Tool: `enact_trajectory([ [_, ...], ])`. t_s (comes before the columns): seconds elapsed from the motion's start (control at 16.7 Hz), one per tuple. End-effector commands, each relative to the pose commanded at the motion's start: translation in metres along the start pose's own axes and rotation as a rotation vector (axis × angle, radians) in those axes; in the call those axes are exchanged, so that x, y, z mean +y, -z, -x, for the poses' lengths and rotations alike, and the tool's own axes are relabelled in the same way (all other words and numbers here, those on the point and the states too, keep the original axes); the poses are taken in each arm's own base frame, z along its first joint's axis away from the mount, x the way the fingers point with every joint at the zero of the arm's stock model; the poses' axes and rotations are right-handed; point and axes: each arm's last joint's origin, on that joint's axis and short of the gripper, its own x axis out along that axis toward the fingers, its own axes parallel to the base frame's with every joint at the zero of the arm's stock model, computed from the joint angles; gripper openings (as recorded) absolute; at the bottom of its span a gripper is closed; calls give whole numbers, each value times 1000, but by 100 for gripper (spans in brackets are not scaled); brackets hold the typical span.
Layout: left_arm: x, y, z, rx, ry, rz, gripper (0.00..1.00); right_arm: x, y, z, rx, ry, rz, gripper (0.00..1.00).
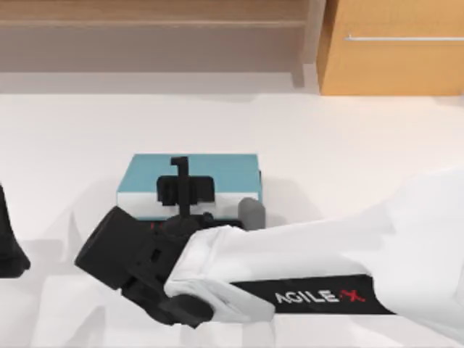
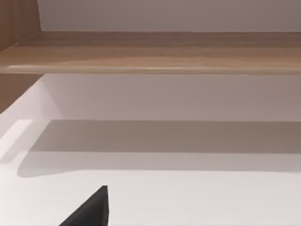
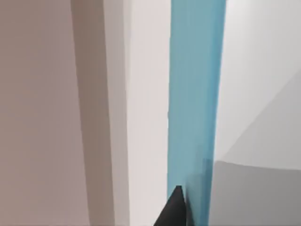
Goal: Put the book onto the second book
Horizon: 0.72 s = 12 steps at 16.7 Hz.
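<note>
One pincer, the right gripper [image 1: 185, 190], sits over the near edge of the blue book [image 1: 210, 170], which extends away beyond it; whether its fingers grip is unclear.

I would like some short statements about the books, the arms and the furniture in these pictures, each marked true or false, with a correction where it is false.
1. The light blue book lies flat on the white table. True.
2. The right gripper is at the book's near edge. True.
3. The left arm reaches over the book. False: it stays at the table's left edge.
4. The wooden cabinet stands behind the table's left side. False: it is at the right.
5. The book's cover is red. False: light blue.
</note>
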Motion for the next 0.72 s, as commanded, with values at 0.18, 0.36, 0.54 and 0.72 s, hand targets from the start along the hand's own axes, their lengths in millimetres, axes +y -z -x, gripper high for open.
enact_trajectory([
  [0.18,0,0,0,0,0,0,100,0,0,0,0,0,0,38],
  [0.36,0,0,0,0,0,0,100,0,0,0,0,0,0,60],
  [0.54,0,0,0,0,0,0,100,0,0,0,0,0,0,83],
  [0.72,0,0,0,0,0,0,100,0,0,0,0,0,0,100],
])
